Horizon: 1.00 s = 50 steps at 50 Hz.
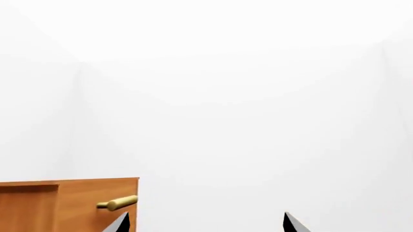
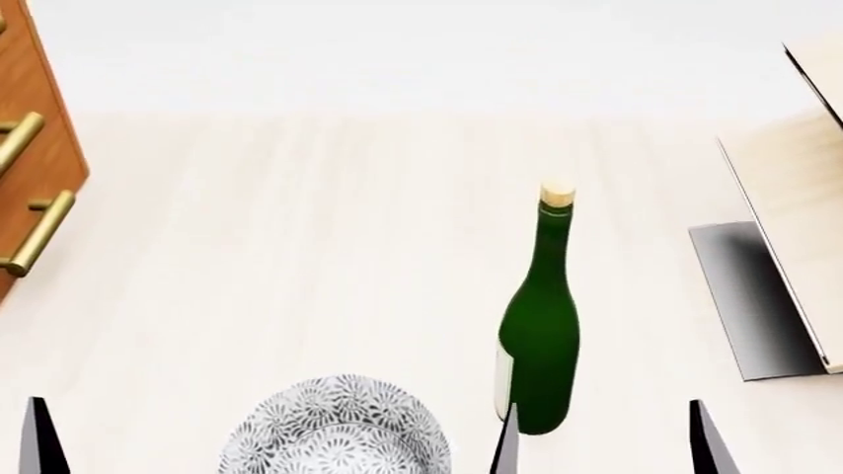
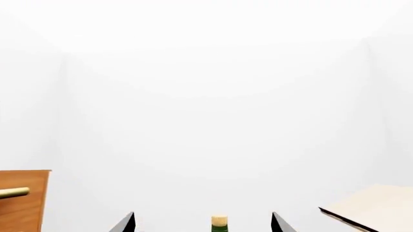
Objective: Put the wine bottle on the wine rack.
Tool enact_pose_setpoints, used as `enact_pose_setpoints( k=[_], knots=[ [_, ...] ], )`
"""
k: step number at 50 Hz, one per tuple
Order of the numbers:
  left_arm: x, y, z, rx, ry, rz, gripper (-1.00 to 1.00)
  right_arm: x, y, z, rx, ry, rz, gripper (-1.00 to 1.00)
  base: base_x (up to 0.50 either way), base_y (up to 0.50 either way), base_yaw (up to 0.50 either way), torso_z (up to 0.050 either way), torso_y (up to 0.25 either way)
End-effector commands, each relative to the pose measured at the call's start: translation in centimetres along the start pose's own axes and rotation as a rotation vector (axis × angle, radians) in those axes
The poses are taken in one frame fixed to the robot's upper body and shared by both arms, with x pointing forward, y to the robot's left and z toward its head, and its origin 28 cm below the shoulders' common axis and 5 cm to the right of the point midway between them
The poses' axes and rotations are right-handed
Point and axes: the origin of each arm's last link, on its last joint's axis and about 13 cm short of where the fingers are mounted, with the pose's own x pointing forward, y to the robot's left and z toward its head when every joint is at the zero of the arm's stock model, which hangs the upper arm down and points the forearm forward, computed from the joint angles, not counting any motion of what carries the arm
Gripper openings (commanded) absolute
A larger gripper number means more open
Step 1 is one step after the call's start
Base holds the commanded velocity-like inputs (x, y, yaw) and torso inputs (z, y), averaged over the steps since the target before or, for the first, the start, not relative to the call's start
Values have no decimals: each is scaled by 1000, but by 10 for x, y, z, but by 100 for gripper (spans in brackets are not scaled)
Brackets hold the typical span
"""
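The wine bottle (image 2: 543, 326) stands upright on the pale tabletop, dark green with a tan cork and a pale label low on its side. In the right wrist view only its cork top (image 3: 219, 222) shows between the fingertips. The wine rack (image 2: 791, 227) is at the right edge, light-wood boards over a grey metal base; a corner of a board shows in the right wrist view (image 3: 377, 205). My right gripper (image 2: 603, 449) is open, its fingertips low in the head view on either side of the bottle's base, nearer to me. My left gripper (image 1: 205, 223) is open and empty.
A brown drawer cabinet (image 2: 34, 148) with brass handles stands at the far left; it also shows in the left wrist view (image 1: 67, 205). A grey-patterned bowl (image 2: 336, 430) sits at the near edge, left of the bottle. White walls lie behind the table.
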Motion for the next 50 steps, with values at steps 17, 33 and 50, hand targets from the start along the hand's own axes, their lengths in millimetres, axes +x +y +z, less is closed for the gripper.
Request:
enact_pose_setpoints(
  k=[17, 33, 50],
  knots=[
    [0, -1, -1, -2, 4, -4, 100, 0, 0, -1, -1, 5, -1, 100, 142, 0, 0, 0, 0],
    [0, -1, -1, -1, 5, -4, 100, 1, -1, -3, 26, 32, -18, 100, 19, 0, 0, 0, 0],
    [0, -1, -1, -1, 5, -4, 100, 1, -1, -2, 42, 41, -10, 100, 0, -76, 0, 0, 0]
  ],
)
